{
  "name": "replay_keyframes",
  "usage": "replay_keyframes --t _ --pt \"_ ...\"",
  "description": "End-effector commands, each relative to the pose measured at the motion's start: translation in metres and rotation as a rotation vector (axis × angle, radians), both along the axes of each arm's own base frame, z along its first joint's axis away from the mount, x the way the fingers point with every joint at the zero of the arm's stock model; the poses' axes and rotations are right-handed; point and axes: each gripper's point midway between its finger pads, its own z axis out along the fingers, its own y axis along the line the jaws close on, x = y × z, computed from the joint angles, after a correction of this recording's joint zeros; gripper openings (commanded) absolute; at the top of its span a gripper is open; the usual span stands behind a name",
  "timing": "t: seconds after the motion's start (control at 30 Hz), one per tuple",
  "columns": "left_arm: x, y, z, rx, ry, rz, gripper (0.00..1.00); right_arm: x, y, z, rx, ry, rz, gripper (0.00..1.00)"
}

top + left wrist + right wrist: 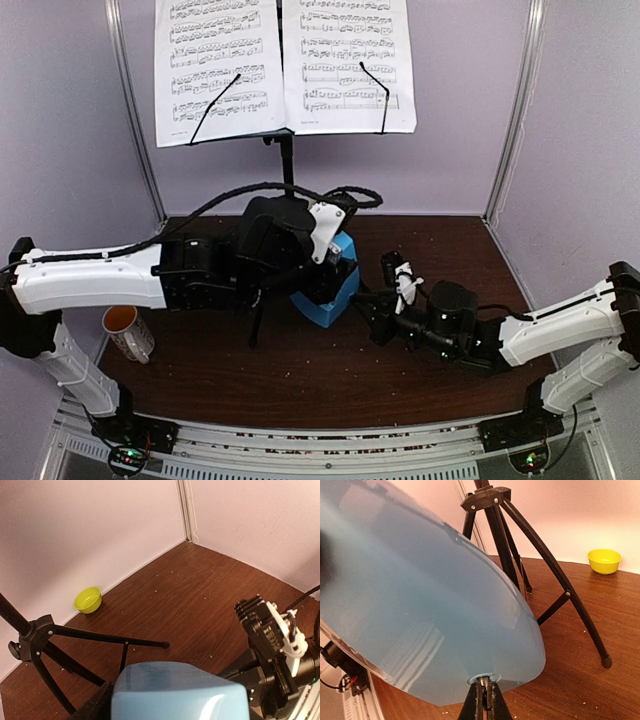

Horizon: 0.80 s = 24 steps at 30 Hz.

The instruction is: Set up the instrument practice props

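1. Nearest the right wrist camera, the solid body of the small blue pyramid metronome (325,308) filled the left and centre of the frame. It was pale blue, and its rounded lower rim reached the bottom centre.
2. The right gripper (482,695) had its two black fingers pressed together on that lower rim, pinching the small metal key at a ring-shaped hole.
3. In the top view the metronome was held up over the centre of the dark brown wooden table (300,375), just below the stand's legs. Its body looked tilted.
4. The left gripper (322,262) reached in from the left of the frame and covered the metronome's upper part. In the left wrist view the blue body filled the bottom centre where the fingers sit. A dark finger lay against its left side, so the fingers were spread to the metronome's width and holding it.
5. The black tripod music stand (287,160) stood at the upper centre of the top view. Its three thin legs splayed on the table at the left of the left wrist frame.
6. Two white printed sheet-music pages (220,70) lay side by side on the stand's desk. A thin black wire arm crossed each one.
7. A small lime-green bowl (88,600) rested by the wall, well apart from the stand.
8. A white-and-orange mug (128,332) stood at the lower left of the top view, beside the left arm.
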Motion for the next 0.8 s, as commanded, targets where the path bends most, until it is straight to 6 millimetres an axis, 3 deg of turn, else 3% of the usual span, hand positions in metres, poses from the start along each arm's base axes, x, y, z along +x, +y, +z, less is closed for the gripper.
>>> replay_keyframes --t 0.0,0.3,0.57,0.77 --pt "0.001 0.007 0.061 -0.205 -0.124 0.001 0.14 0.003 -0.01 0.037 0.254 0.1 0.025 0.0" --pt "-0.001 0.002 0.057 -0.239 -0.16 -0.029 0.14 0.004 -0.022 0.044 0.519 0.281 0.131 0.0" --pt "0.007 -0.006 0.039 -0.238 -0.122 -0.005 0.14 -0.007 -0.011 0.04 0.496 0.322 0.226 0.0" --pt "0.014 -0.007 0.036 -0.273 -0.123 0.01 0.14 -0.012 -0.017 0.035 0.565 0.365 0.249 0.0"
